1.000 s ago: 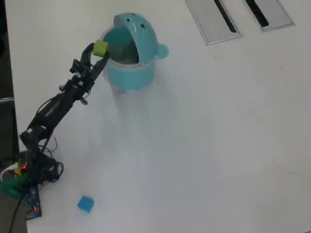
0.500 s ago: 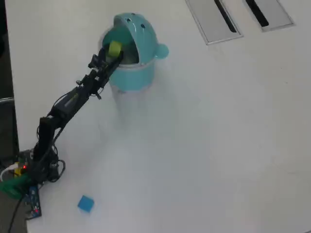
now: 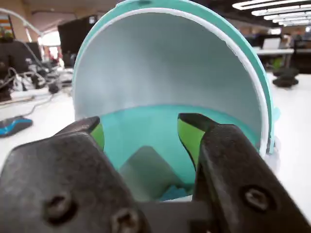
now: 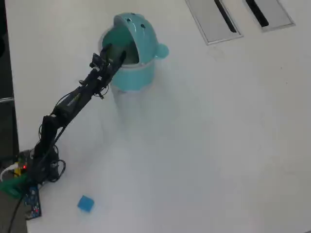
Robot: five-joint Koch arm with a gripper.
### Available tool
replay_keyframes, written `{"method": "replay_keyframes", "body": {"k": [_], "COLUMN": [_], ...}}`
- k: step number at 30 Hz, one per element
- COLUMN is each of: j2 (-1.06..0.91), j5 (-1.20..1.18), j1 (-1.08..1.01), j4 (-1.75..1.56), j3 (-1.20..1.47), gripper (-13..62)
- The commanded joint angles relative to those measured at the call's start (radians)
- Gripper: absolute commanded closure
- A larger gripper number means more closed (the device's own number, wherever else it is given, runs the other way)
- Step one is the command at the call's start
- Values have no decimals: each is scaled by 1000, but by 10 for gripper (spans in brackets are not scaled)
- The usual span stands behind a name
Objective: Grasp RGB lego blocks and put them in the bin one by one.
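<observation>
The teal bin (image 4: 133, 75) stands at the back left of the white table with its domed lid (image 4: 141, 29) tipped open. My gripper (image 4: 115, 54) hovers over the bin's mouth. In the wrist view the gripper (image 3: 141, 124) is open, its green-lined fingertips (image 3: 189, 133) apart with nothing between them, and the bin's pale lid underside (image 3: 160, 63) and teal inner wall (image 3: 146, 128) fill the picture. A blue lego block (image 4: 85, 203) lies on the table near the front left, far from the gripper.
Two flat grey panels (image 4: 214, 19) (image 4: 269, 12) sit at the table's back right. The arm's base and wires (image 4: 29, 170) stand at the left edge, beside a dark strip off the table. A grey shape (image 3: 146, 167) shows inside the bin.
The gripper carried a yellow-green block from the bin's left rim to over its mouth. Now the jaws are open and the block is no longer in them.
</observation>
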State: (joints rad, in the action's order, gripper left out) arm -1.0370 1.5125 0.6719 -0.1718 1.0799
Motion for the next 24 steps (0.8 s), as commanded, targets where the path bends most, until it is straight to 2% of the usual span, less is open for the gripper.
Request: {"method": "replay_keyframes", "body": {"k": [1, 16, 24], "j2": [-98, -551, -770], "j5": [20, 20, 12], "j1": [-3, -183, -313], "j4": [-41, -31, 29], "j3": [-8, 469, 595], "gripper": [214, 185, 152]}}
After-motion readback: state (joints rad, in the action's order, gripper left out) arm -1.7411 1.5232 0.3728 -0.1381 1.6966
